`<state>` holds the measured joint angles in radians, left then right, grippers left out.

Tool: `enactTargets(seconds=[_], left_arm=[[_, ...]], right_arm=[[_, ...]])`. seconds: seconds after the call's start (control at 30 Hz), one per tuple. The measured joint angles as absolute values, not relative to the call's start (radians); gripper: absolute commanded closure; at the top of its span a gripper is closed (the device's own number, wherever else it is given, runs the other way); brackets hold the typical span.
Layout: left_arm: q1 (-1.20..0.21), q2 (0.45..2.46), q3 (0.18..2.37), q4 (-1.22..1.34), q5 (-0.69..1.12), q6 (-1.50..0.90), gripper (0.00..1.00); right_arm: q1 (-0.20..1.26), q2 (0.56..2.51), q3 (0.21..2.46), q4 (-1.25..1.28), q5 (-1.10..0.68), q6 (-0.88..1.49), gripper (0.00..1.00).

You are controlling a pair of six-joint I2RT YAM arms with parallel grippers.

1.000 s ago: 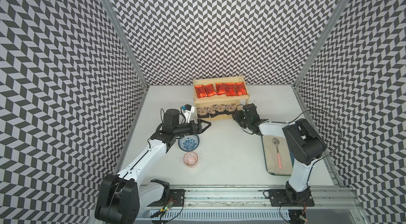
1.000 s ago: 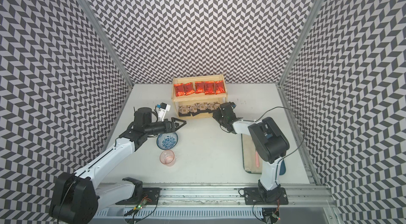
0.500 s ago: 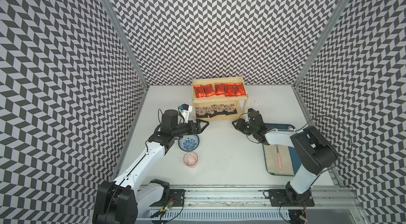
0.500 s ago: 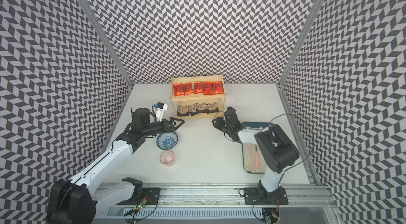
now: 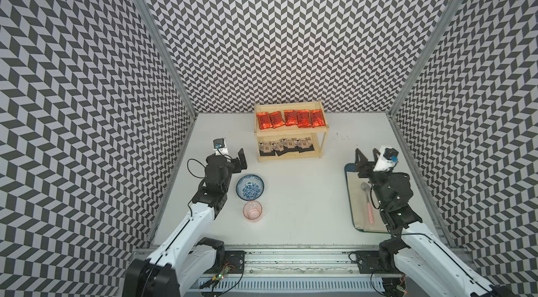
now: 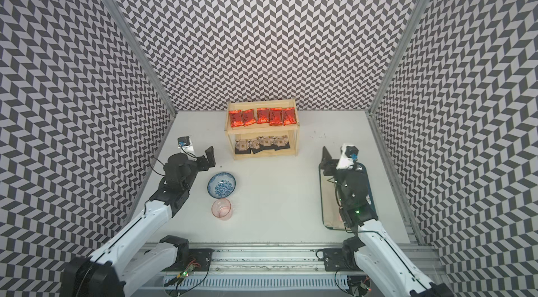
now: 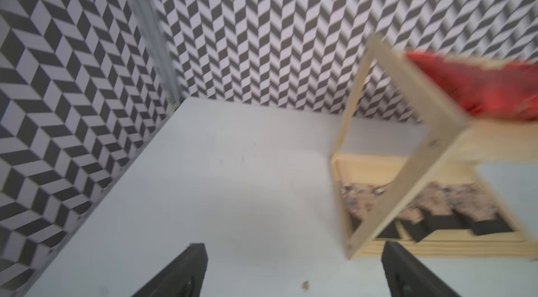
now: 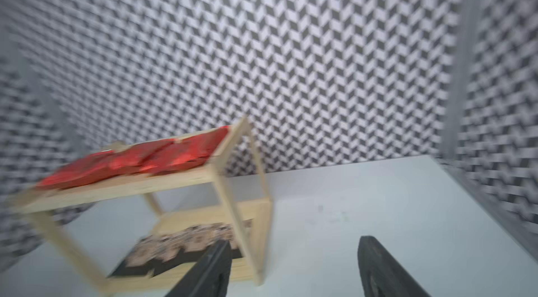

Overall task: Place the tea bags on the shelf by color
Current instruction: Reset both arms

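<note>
The pale wooden shelf [image 5: 320, 147] [image 6: 294, 141] stands at the back of the white table. Several red tea bags [image 5: 291, 118] [image 6: 262, 116] lie in a row on its upper board. On the lower board lie several black tea bags [image 5: 286, 145] [image 6: 262, 144] with tan prints. Left of the shelf my left gripper [image 5: 243, 161] [image 6: 209, 157] [image 7: 294, 247] is open and empty above the table. Over the tray's far end, right of the shelf, my right gripper [image 5: 368, 154] [image 6: 333, 154] [image 8: 295, 241] is open with nothing between its fingers. Both wrist views are blurred.
A blue patterned bowl [image 5: 250, 187] [image 6: 221, 187] and a pink cup [image 5: 252, 211] [image 6: 221, 208] sit in front of the left gripper. Under the right arm a blue tray [image 5: 356, 208] with beige cloth holds a pink-handled spoon [image 5: 368, 202].
My right gripper has pulled back from the shelf's lower board, swung right over the tray and opened wider. The left gripper has drawn back to the left, away from the shelf.
</note>
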<state>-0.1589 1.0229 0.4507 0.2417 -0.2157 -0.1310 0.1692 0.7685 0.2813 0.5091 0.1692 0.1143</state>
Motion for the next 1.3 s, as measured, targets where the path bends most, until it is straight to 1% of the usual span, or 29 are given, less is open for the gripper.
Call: enactTargets(seconds=[0.07,0.13,0.27,0.4,0.53,0.63,0.73,0.77,0.8,0.93,1.0,1.1,1.17,1.3], left_arm=[[-0.100,1.072,0.349,0.380,-0.184,-0.085,0.01],[-0.071,1.116,0.268,0.540,-0.139,-0.046,0.01],[-0.017,1.240,0.160,0.852,-0.042,0.006,0.01],[0.057,1.358,0.164,1.034,0.047,-0.012,0.01],[0.066,1.459,0.189,1.168,0.104,-0.017,0.02],[0.064,1.520,0.204,1.211,0.133,-0.015,0.01],[0.054,1.555,0.239,1.201,0.140,-0.012,0.01],[0.049,1.557,0.249,1.202,0.140,-0.010,0.01],[0.044,1.558,0.257,1.202,0.140,-0.008,0.01],[0.027,1.558,0.277,1.196,0.125,0.003,0.01],[0.025,1.558,0.280,1.194,0.118,0.005,0.01],[0.024,1.558,0.280,1.189,0.114,0.007,0.01],[0.024,1.558,0.280,1.188,0.112,0.007,0.01],[0.024,1.558,0.280,1.187,0.109,0.007,0.01]], right_arm=[[0.031,0.827,0.226,0.595,0.137,0.112,0.31],[-0.040,0.928,0.171,0.713,0.128,0.115,0.30],[-0.054,1.136,0.096,0.892,0.117,0.125,0.29],[-0.056,1.234,0.105,1.032,0.118,0.134,0.29],[-0.058,1.325,0.169,1.108,0.112,0.137,0.27],[-0.058,1.420,0.155,1.214,0.110,0.139,0.26],[-0.057,1.432,0.187,1.145,0.108,0.138,0.24],[-0.054,1.439,0.210,1.142,0.109,0.134,0.16],[-0.046,1.450,0.236,1.139,0.113,0.128,0.00],[0.033,1.511,0.359,1.076,0.166,0.076,0.00],[0.057,1.512,0.341,1.102,0.167,0.065,0.00],[0.058,1.540,0.249,1.220,0.182,0.047,0.00],[0.058,1.553,0.212,1.216,0.191,0.041,0.00],[0.058,1.551,0.232,1.210,0.194,0.030,0.00]])
